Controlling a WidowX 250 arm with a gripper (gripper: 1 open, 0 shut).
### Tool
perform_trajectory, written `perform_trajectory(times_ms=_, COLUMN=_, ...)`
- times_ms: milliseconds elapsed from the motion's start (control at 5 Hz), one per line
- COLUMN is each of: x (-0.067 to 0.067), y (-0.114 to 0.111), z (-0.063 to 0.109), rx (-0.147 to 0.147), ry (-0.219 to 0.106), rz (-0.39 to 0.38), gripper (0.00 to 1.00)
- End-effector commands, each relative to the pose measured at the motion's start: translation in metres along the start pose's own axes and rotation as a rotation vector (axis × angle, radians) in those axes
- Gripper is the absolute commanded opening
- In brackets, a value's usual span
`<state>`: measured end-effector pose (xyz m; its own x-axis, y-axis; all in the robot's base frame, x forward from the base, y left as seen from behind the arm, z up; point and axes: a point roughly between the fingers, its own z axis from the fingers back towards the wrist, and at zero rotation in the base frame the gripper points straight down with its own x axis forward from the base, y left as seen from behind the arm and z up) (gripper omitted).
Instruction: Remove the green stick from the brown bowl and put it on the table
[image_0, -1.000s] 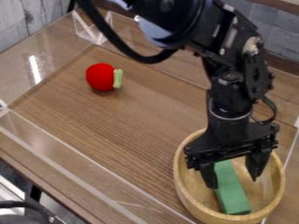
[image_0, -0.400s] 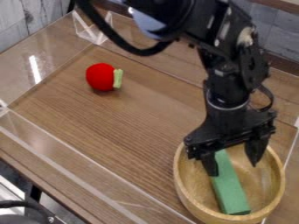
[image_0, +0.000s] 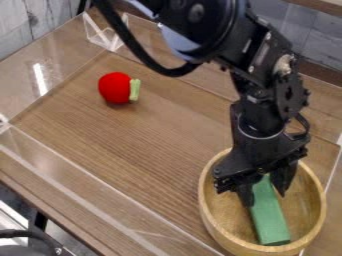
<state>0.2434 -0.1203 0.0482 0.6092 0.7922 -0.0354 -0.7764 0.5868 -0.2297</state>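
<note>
The green stick (image_0: 271, 218) lies slanted inside the brown bowl (image_0: 214, 212) at the front right of the table. My gripper (image_0: 257, 186) points down into the bowl. Its two black fingers (image_0: 227, 184) stand on either side of the stick's upper end. The jaws are partly closed, with a little room still showing beside the stick, so nothing is gripped. The arm hides the far rim of the bowl.
A red ball with a green patch (image_0: 118, 88) rests on the wooden table (image_0: 120, 150) at the back left. Clear acrylic walls (image_0: 54, 75) run along the table's edges. The bowl stands close to the front right edge.
The jaws have narrowed from wide open to a closer stance around the stick's upper end. The wrist has rolled slightly. The stick has shifted slightly to the right; the bowl stays where it was.
</note>
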Motion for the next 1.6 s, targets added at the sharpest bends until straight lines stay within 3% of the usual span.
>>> perform_trajectory(times_ms=0, x=0.002, y=-0.009, z=0.022, rx=-0.046, ry=-0.011, rz=-0.019, gripper=0.0)
perform_trajectory(times_ms=200, x=0.005, y=-0.011, z=0.046, rx=-0.077, ry=-0.01, rz=-0.041, gripper=0.0)
perform_trajectory(times_ms=400, x=0.006, y=-0.014, z=0.08, rx=-0.105, ry=0.003, rz=-0.12, gripper=0.0)
perform_trajectory(times_ms=600, x=0.019, y=-0.005, z=0.109, rx=-0.128, ry=0.001, rz=-0.155, gripper=0.0)
perform_trajectory(times_ms=800, x=0.008, y=0.0, z=0.097, rx=-0.131, ry=-0.002, rz=-0.097, gripper=0.0)
perform_trajectory(times_ms=1000, x=-0.012, y=0.001, z=0.083, rx=-0.114, ry=-0.011, rz=0.026, gripper=0.0)
perform_trajectory(times_ms=1200, x=0.025, y=0.024, z=0.095, rx=-0.123, ry=-0.035, rz=0.03, gripper=0.0)
perform_trajectory(times_ms=1400, x=0.053, y=0.042, z=0.097, rx=-0.119, ry=-0.033, rz=0.063, gripper=0.0)
